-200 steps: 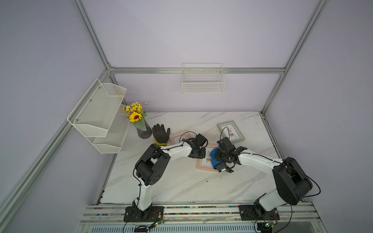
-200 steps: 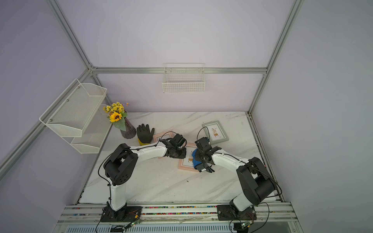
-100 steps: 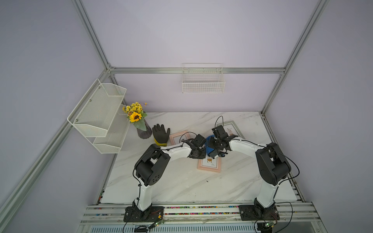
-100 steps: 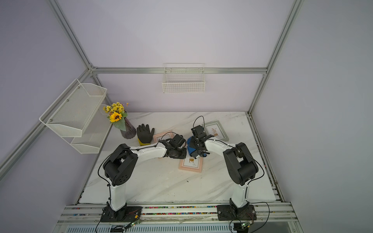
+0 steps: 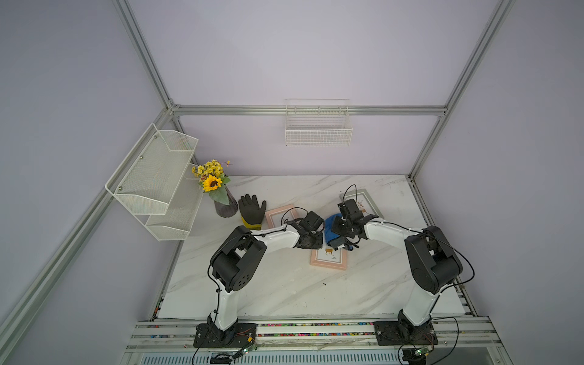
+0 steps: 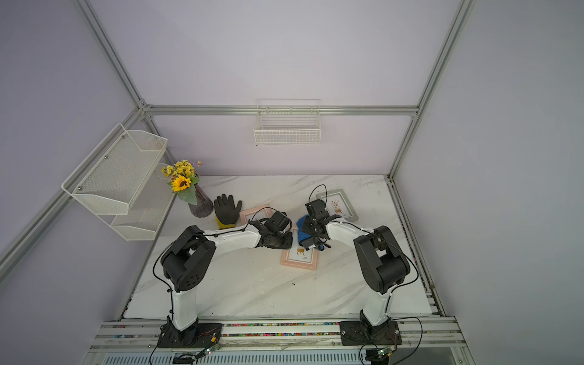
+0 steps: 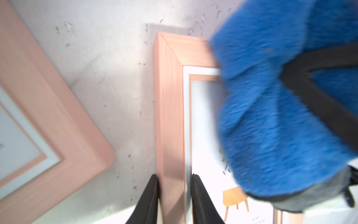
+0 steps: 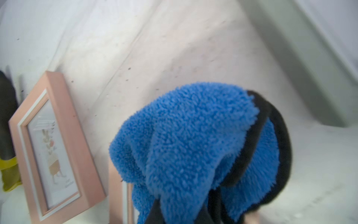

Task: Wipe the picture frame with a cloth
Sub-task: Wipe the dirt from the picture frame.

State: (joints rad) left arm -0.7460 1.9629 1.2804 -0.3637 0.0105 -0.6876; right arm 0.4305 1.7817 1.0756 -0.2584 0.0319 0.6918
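A pink picture frame (image 5: 328, 257) (image 6: 299, 257) lies flat mid-table. My left gripper (image 7: 174, 180) is shut on its side rail (image 7: 170, 116), one finger outside and one on the glass. In both top views the left gripper (image 5: 314, 244) sits at the frame's left edge. The blue cloth (image 5: 331, 229) (image 6: 306, 230) (image 7: 271, 126), bunched with its dark edging showing, rests on the frame's far half. My right gripper (image 8: 180, 205) is shut on the cloth (image 8: 193, 135), which hides most of its fingers. A strip of the frame (image 8: 116, 194) shows beside the cloth.
A second pink frame (image 5: 279, 215) (image 7: 48, 116) (image 8: 54, 147) lies just left of the held one. A grey-green frame (image 5: 366, 202) lies at the back right. A black-and-yellow glove (image 5: 251, 210) and a flower vase (image 5: 222, 205) stand at the back left. Wire shelves (image 5: 158, 180) hang on the left wall.
My right gripper has dragged the cloth over the frame from its near half toward its far end. The left gripper has kept its hold on the rail.
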